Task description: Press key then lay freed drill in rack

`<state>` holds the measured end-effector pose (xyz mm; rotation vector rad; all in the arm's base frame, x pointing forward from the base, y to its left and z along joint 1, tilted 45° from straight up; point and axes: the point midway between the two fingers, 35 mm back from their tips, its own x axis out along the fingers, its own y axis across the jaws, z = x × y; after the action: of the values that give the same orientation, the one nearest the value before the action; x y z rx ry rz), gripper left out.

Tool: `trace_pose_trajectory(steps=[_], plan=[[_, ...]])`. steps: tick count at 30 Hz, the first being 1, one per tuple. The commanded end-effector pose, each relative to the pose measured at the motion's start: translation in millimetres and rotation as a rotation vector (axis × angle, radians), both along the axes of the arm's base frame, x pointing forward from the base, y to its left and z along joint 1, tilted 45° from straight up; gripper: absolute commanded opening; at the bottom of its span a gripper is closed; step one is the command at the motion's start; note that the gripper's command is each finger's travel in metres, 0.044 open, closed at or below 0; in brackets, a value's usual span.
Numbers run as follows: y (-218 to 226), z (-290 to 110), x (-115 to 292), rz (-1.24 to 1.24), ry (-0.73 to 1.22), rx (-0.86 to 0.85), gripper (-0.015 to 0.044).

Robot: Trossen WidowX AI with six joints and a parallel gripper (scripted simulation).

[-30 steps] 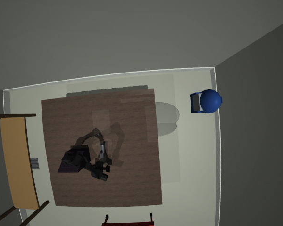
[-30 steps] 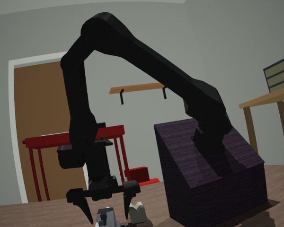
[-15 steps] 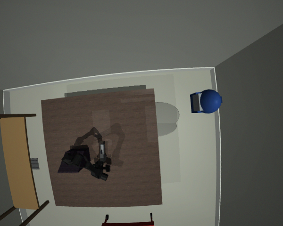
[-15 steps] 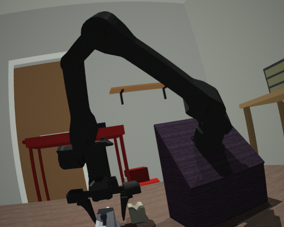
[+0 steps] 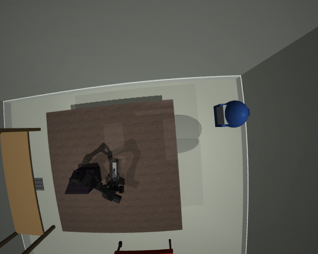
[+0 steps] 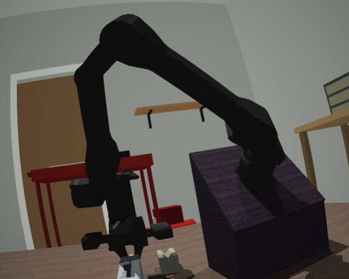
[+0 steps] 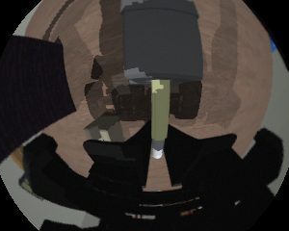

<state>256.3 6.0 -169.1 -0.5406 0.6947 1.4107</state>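
Drill (image 7: 160, 103): slim, yellow-green, pale tip; sticks out of grey housing (image 5: 114, 165) (image 6: 135, 270) (image 7: 162, 43) on table (image 5: 151, 207) (image 6: 48, 261) (image 7: 250, 72); not in rack.
Gripper (image 5: 114, 182) (image 6: 131, 256) (image 7: 155, 122): fingers drawn nearly together, pinching drill between housing and tip.
Notched block (image 6: 168, 264) (image 7: 112, 129): cream, upright, beside housing.
Arm (image 5: 102, 188) (image 6: 184, 75): black, arched, gripper pointing down.
Pedestal (image 5: 71, 190) (image 6: 223, 255) (image 7: 29, 91): purple, slope-topped, under arm.
Chair (image 5: 234, 113): blue, well apart from table.
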Motion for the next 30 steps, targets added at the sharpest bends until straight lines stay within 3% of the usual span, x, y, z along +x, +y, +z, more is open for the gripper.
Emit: trace_pose_trajectory(steps=[1, 30], plan=[[-0.4, -0.1, 0.1, -0.001, -0.001, 0.000, 0.0000], [-3.0, 3.1, -1.2, -0.002, 0.003, 0.004, 0.0000]])
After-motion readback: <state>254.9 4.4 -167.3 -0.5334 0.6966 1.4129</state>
